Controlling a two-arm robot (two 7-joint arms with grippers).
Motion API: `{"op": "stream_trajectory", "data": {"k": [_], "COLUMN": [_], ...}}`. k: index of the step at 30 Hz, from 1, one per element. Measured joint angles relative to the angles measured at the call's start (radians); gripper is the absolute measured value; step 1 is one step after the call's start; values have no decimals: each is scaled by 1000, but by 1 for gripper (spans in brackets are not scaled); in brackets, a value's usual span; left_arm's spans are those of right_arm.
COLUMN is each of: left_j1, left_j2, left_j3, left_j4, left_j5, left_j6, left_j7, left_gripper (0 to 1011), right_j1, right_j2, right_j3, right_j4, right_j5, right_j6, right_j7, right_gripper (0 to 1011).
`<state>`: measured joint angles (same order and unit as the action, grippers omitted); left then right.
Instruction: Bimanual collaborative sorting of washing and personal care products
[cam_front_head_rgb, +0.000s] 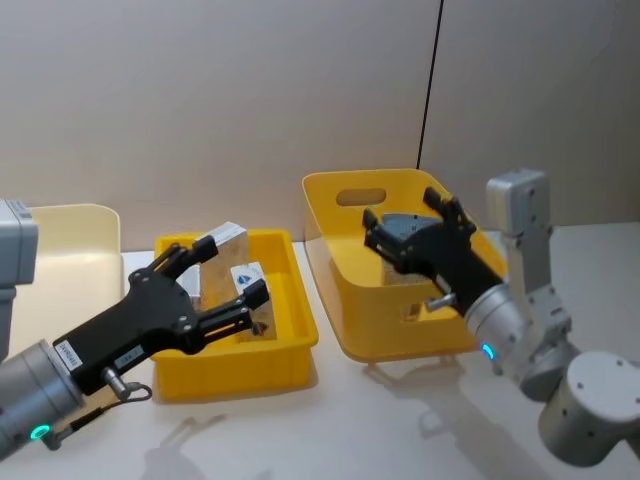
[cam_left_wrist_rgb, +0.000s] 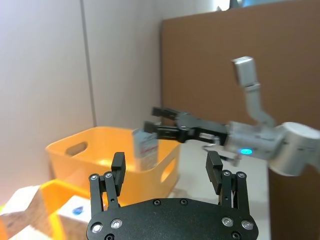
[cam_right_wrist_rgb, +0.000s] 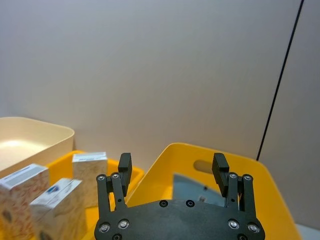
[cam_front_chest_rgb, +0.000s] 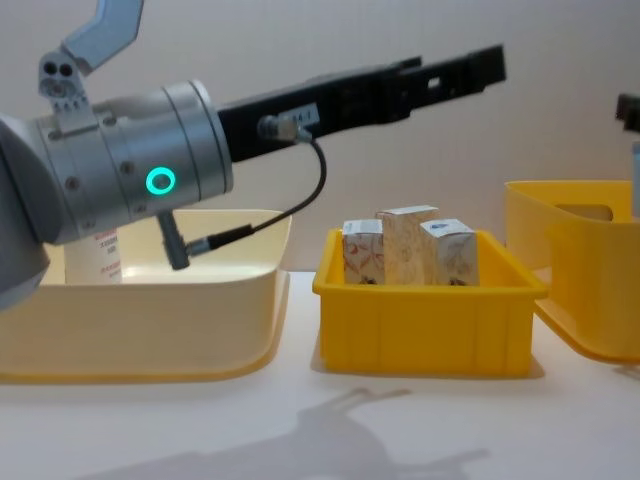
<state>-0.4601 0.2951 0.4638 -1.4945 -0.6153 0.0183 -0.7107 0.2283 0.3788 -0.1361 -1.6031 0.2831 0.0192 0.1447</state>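
Several beige floral cartons (cam_front_head_rgb: 228, 243) (cam_front_chest_rgb: 405, 243) (cam_right_wrist_rgb: 89, 172) stand upright in the small yellow bin (cam_front_head_rgb: 235, 372) (cam_front_chest_rgb: 420, 320). My left gripper (cam_front_head_rgb: 215, 285) (cam_left_wrist_rgb: 166, 170) (cam_front_chest_rgb: 478, 64) hovers open just above them, holding nothing. A blue-and-white carton (cam_left_wrist_rgb: 145, 149) (cam_right_wrist_rgb: 194, 186) stands in the large yellow bin (cam_front_head_rgb: 328, 212) (cam_left_wrist_rgb: 70, 145). My right gripper (cam_front_head_rgb: 402, 216) (cam_right_wrist_rgb: 172, 167) is open right over the carton's top, its fingers apart from it. A white bottle with red print (cam_front_chest_rgb: 96, 256) stands in the cream bin (cam_front_chest_rgb: 200, 330), partly hidden by my left arm.
The cream bin (cam_front_head_rgb: 70, 250) is at the far left, the small yellow bin in the middle, the large yellow bin at the right, tilted against the table. A dark seam (cam_front_head_rgb: 430, 90) runs down the wall behind. Bare white table lies in front of the bins.
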Motion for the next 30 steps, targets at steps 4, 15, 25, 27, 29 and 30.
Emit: {"op": "stream_trajectory", "data": {"k": [4,15,25,27,29,30], "left_j1": [16,61,101,114,121,124], "left_j2": [6,24,40,45,48,49], "left_j3": [-1,-3,-5,-6,-6,-6], "left_j4": [-10,-37,-61,-68,-72,-74], "left_j5": [31,113,189,213,224,231], "left_j6": [0,-1,-2,-3,-3,-3], "left_j7": [52,190,319,358,378,388], "left_gripper": [1003,1003,1003,1004,1002,1003], "right_j1": [-37,-138,-221,-232,-239,-240], "right_j2": [-6,-23,-38,-39,-41,-41], "right_j3": [-14,-51,-82,-86,-89,-89], "right_j4": [-25,-93,-150,-157,-161,-162], "right_j5": [0,2,4,4,4,4], "right_j6": [2,9,14,15,15,15], "right_j7": [-12,-45,-72,-75,-77,-78], "right_gripper": [1001,1001,1001,1001,1001,1001]}}
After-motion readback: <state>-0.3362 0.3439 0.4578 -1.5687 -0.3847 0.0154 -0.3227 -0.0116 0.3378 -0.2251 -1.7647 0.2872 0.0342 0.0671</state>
